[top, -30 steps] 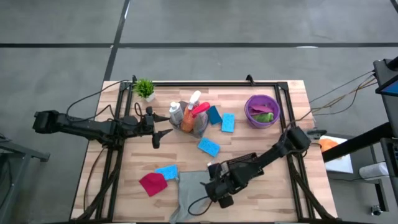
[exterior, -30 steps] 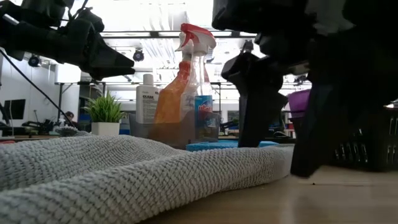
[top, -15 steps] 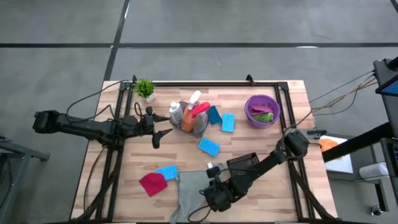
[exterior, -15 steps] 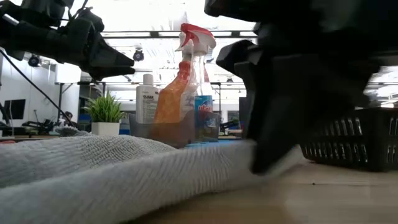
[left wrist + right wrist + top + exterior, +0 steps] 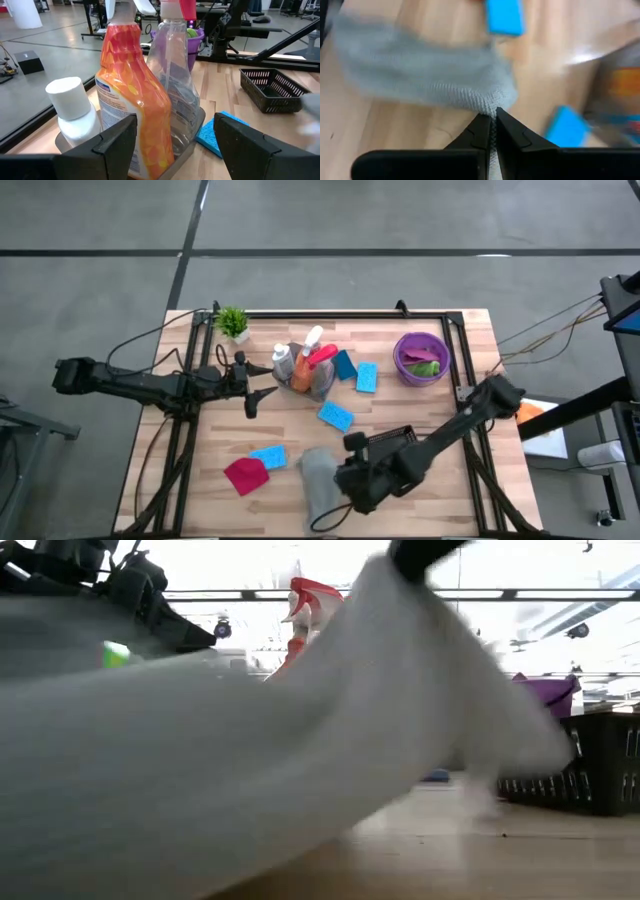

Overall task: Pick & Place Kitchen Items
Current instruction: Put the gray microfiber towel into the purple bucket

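Grey cloth (image 5: 318, 480), near the worktop's (image 5: 440, 500) front edge, was soft, light and limp; the right claw (image 5: 492, 119) was pinched shut on one edge fold, the cloth draping below.

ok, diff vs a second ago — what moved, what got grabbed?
The right gripper came down on the grey cloth, shut on its edge and is lifting it; the cloth, flat before, is now bunched and sweeps up across the low view. The left gripper stays open by the bottles. Blue sponges, magenta cloth, purple bowl and black basket unchanged.
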